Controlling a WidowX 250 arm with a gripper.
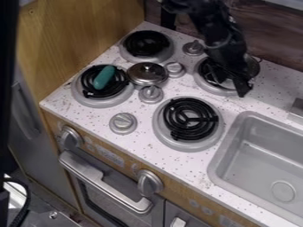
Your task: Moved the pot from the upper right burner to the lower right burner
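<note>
At the near edge, the oven door (98, 199) carries a pale handle (105, 182), with two large front knobs (149, 182) above it. The counter (139, 139) is white and speckled, with a grey sink (220, 168) set into its right side. Left of the sink is the lower right burner (185, 146), its black coil bare, and beside that a round knob (123, 123). Farther back, a green object (103, 77) lies across the coil of the lower left burner (95, 103). A metal lid (139, 77) with a small grip on top sits just to its right, near more knobs. Beyond, the pot (254, 67) is at the upper right burner (208, 88), partly hidden by the black gripper (235, 84) hanging down there; whether the jaws are open or hold the pot, I cannot tell. The upper left burner (126, 54) stands before a wood panel (89, 26).
</note>
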